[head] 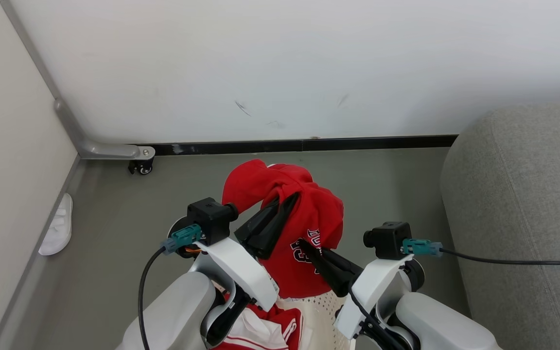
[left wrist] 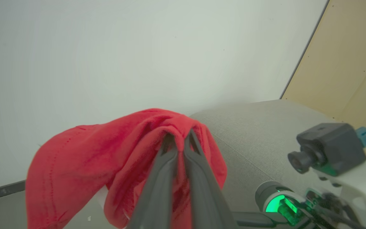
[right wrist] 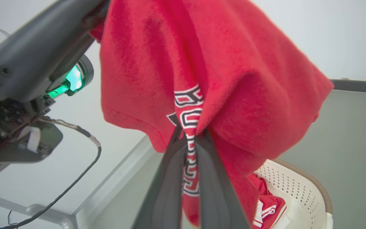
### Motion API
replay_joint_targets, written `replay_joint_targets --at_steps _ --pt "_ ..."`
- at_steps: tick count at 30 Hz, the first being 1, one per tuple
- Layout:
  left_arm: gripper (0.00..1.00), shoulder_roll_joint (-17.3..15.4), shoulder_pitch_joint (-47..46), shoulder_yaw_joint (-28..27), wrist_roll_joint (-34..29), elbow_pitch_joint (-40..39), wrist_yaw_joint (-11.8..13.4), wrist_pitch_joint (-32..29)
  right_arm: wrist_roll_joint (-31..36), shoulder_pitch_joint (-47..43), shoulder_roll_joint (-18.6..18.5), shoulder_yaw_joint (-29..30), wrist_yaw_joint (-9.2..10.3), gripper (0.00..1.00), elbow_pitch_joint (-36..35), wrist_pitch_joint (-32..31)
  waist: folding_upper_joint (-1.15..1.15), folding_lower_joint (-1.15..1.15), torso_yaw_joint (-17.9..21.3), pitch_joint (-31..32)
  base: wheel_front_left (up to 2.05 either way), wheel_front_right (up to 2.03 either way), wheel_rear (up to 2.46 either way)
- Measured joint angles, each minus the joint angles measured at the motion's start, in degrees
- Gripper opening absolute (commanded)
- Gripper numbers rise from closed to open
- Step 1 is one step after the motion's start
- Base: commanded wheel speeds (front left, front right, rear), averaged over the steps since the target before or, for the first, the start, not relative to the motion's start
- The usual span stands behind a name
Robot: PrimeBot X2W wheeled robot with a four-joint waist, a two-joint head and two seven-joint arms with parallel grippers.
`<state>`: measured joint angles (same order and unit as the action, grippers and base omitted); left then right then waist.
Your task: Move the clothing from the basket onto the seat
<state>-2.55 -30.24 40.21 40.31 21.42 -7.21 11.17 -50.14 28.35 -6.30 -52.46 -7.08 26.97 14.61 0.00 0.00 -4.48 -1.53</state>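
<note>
Pale forearms [head: 178,306] over grey floor [head: 114,233], black skirting [head: 309,144], white wall [head: 260,63], seat [head: 518,194] rightward

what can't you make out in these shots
- basket, head view: mostly hidden by both arms and the hanging red shirt; what is left inside is unclear.
- shirt lettering, right wrist view: bunched in the right gripper, unreadable.
- seat, head view: cut off by the right edge.
</note>
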Motion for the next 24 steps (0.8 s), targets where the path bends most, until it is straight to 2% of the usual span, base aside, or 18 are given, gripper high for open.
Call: replay_joint_targets --at_steps 11,20,21,22,23,24 --pt "0.0 0.0 0.0 -0.1 0.0 0.3 0.0 0.0 0.0 1.5 -0.7 0.4 0.0 0.0 -0.7 0.0 0.0 0.0 0.8 0.0 0.0 0.0 0.0" --pt "0.0 -1.4 0.0 -0.1 0.0 1.3 0.0 0.0 1.4 1.5 -3.2 5.4 0.0 0.0 -2.6 0.0 0.0 0.0 1.7 0.5 0.0 0.0 0.0" --pt "0.04 -1.5 0.0 -0.1 0.0 1.4 0.0 0.0 1.5 1.5 -3.5 6.1 0.0 0.0 -2.9 0.0 0.0 0.0 1.8 0.5 0.0 0.0 0.0" --pt "0.27 -1.5 0.0 -0.1 0.0 1.5 0.0 0.0 1.8 1.5 -3.8 6.8 0.0 0.0 -3.2 0.0 0.0 0.0 2.0 0.6 0.0 0.0 0.0" --pt "0.45 -1.5 0.0 -0.1 0.0 1.5 0.0 0.0 2.1 1.5 -4.2 7.4 0.0 0.0 -3.6 0.0 0.0 0.0 2.1 0.7 0.0 0.0 0.0" --pt "0.57 -1.5 0.1 -0.1 0.0 1.5 0.0 -0.1 2.5 1.5 -4.6 7.9 0.0 0.0 -4.1 0.0 0.0 0.0 2.3 0.7 0.0 0.0 0.0"
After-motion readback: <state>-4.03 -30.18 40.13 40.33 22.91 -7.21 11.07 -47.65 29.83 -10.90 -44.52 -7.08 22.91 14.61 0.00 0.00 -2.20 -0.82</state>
